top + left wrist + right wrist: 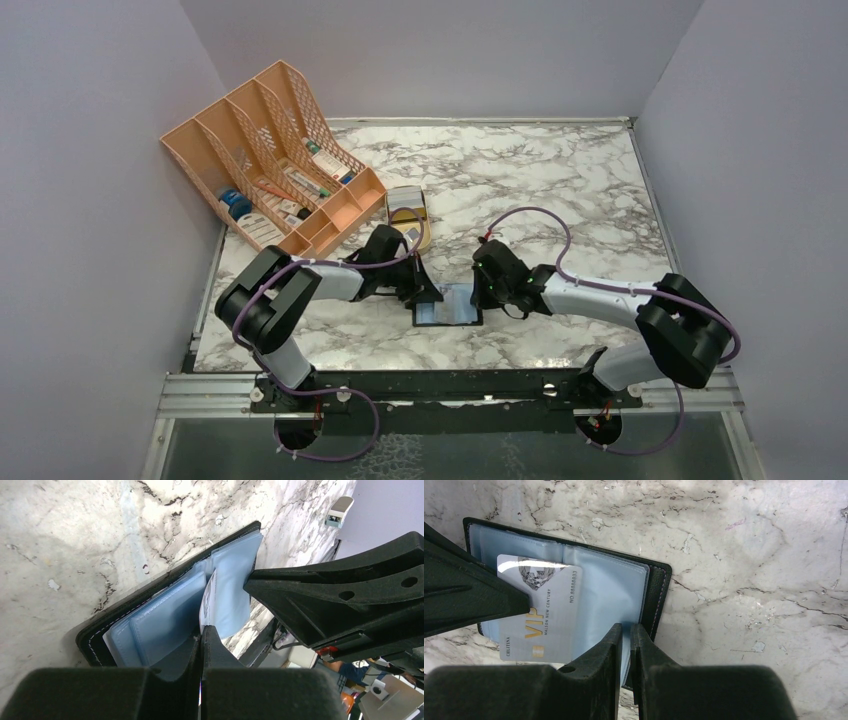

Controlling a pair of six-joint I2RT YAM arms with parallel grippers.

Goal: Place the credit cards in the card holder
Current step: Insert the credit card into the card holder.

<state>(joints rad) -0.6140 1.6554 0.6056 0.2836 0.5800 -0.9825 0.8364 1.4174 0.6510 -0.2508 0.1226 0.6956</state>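
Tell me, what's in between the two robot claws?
The open card holder lies between the left gripper and right gripper, with a pale VIP card over its blue lining. The right wrist view shows it best.

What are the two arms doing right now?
The left fingers are shut on a white VIP card and hold it over the open black card holder, against its blue-grey lining. It does not look seated in a slot yet. The right fingers pinch the holder's right edge, apparently steadying it on the marble table.
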